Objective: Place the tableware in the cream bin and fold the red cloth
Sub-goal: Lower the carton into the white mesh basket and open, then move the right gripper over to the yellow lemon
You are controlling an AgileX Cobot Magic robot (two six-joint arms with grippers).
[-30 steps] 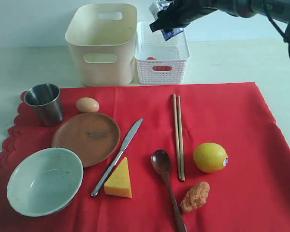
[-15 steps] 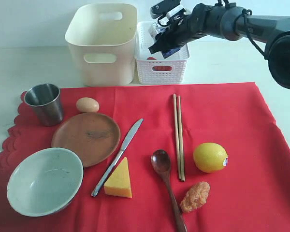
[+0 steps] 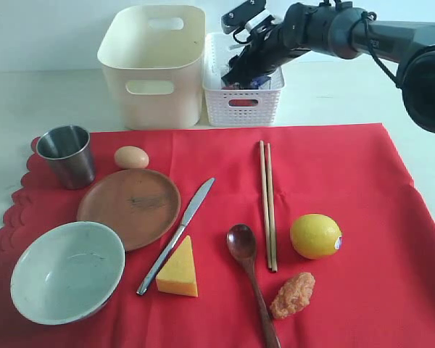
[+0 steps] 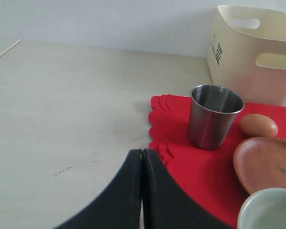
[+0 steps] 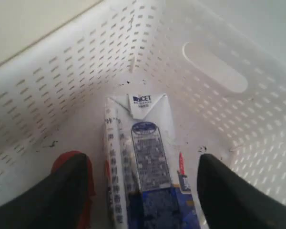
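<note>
In white basket [image 3: 262, 110], right pincer [image 3: 241, 71] agape

Exterior: high, looks down across cloth [image 3: 333, 188] toward bin [image 3: 154, 65], basket [image 3: 243, 98]. Left wrist: low, near table [image 4: 62, 119], faces cup [image 4: 214, 117], bin. Right wrist: close, down into basket. Exterior shares these with both.

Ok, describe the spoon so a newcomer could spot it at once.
Find the big red cloth. Low in the exterior view, near the middle, the spoon lies between the cheese wedge and the chopsticks. It is the only dark wooden piece, with a rounded scoop and a long thin handle.
</note>
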